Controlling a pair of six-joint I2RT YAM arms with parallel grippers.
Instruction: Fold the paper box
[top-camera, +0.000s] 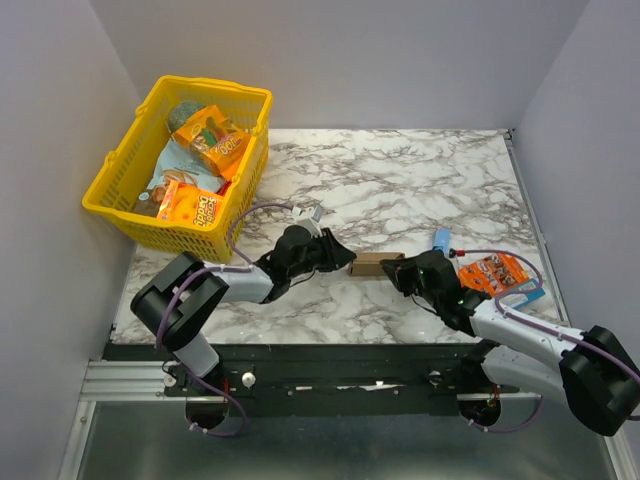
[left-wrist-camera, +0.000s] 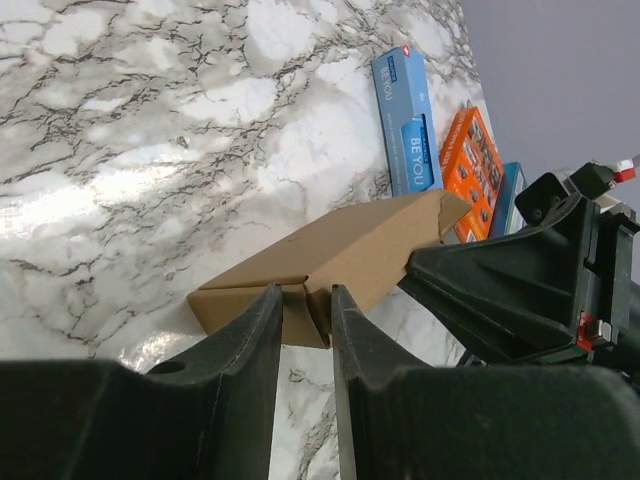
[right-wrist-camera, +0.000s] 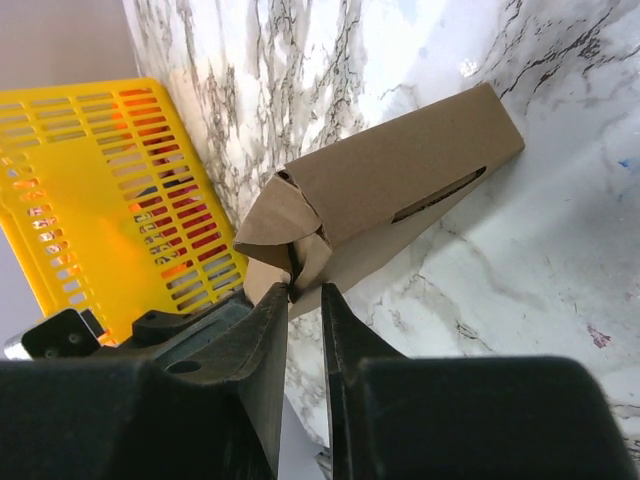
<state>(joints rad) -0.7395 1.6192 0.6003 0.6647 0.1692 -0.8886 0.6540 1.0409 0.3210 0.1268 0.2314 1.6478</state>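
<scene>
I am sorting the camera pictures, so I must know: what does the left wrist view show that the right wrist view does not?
Only the left wrist view: a blue packet and an orange packet beyond the box. Only the right wrist view: the yellow basket and a slot in the box's side. Both: the brown paper box on the marble table, with that arm's own pincer at one end: left pincer, right pincer.

Brown paper box (top-camera: 372, 265), white grey-veined marble table (top-camera: 400, 180), yellow basket (top-camera: 175, 235)
</scene>
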